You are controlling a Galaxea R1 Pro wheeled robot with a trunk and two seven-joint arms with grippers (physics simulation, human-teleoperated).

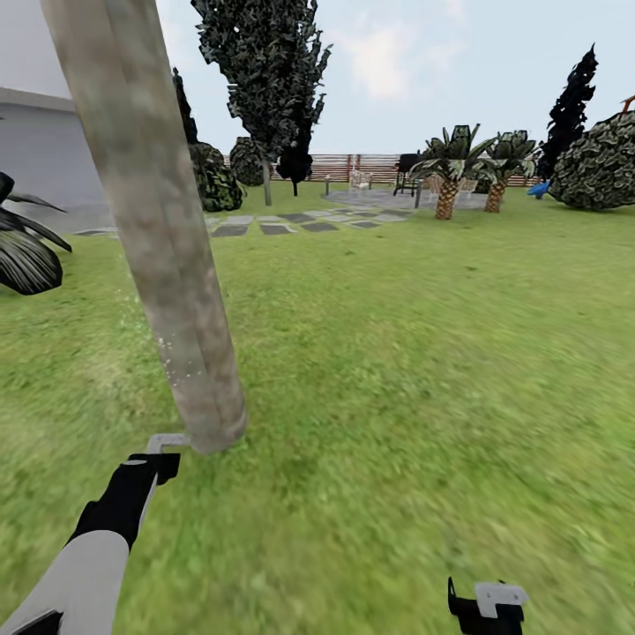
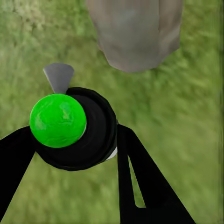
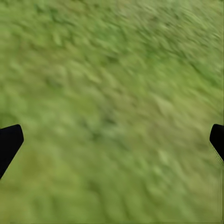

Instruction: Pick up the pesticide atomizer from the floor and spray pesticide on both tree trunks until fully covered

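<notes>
A thick pale tree trunk rises from the grass at the left, with faint whitish specks on its lower part. My left gripper is shut on the pesticide atomizer, a black body with a green round top. Its grey nozzle points at the trunk's base, with a clear gap of grass between them. A second tree with dark jagged foliage stands far back by the paving. My right gripper hangs open over bare grass, its fingertips wide apart at the edges of the right wrist view.
Grey stone paving crosses the lawn far ahead, before a brown slat fence. Palm-like plants and a round bush stand at the back right. A dark leafy plant sits at the left edge. Open grass lies to my right.
</notes>
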